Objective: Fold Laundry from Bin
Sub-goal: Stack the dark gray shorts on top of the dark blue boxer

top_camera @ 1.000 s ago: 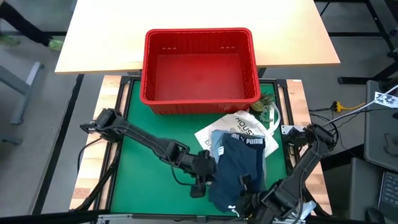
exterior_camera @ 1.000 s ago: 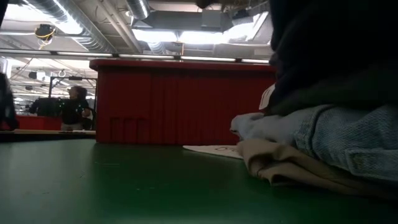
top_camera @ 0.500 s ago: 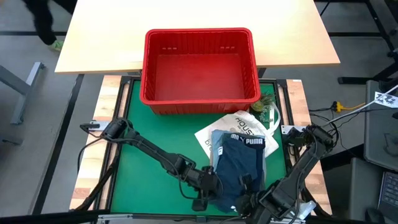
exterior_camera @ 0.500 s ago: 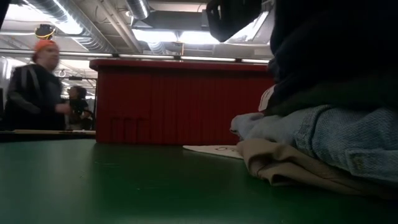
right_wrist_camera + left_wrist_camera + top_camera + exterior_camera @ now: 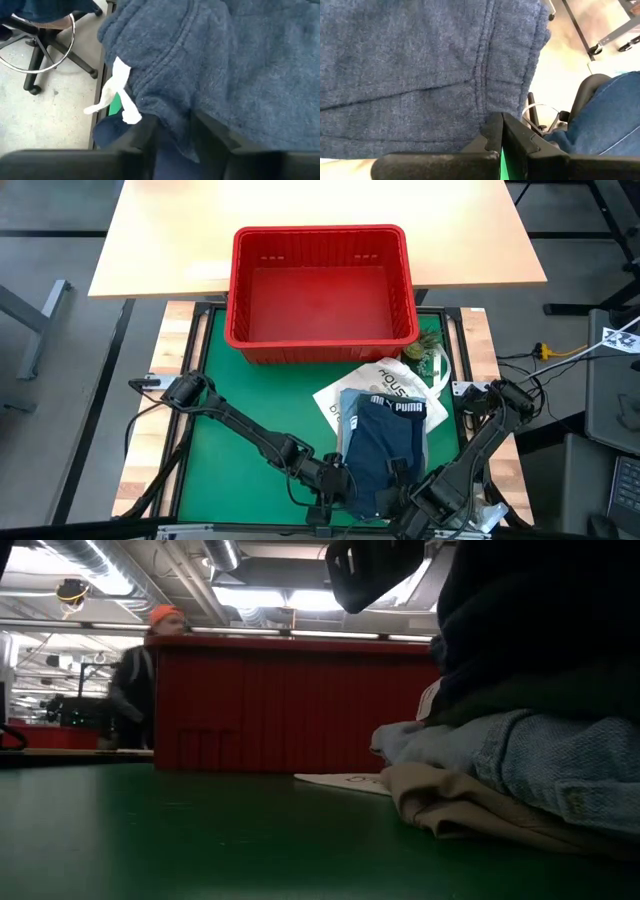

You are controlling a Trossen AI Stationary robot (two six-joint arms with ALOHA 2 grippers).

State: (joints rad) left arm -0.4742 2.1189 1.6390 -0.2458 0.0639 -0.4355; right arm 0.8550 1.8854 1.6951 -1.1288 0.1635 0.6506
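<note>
The navy shorts lie folded on top of a small stack of garments at the near right of the green tabletop, and both pincers work at the stack's near edge. The left pincer sits at the shorts' near left corner; in its wrist view its two dark fingers are pressed flat together with no gap, the tips touching a stitched seam of the navy fabric without any cloth between them. The right pincer is just beside it, at the near right part of the same edge; in its wrist view a fold of the navy cloth hangs down between its two fingers, which stand partly apart, and a white drawstring dangles from the cloth just beyond them. Whether that fold is gripped or only lies between the fingers cannot be told. Beyond both pincers, past the shorts' lettered waistband, a white printed tote bag sticks out from under the stack, and farther still stands the red bin, with nothing inside. The low view shows the stack from the side: a beige garment at the bottom, a light blue one above it, dark cloth on top. A person in an orange cap stands behind the bin.
</note>
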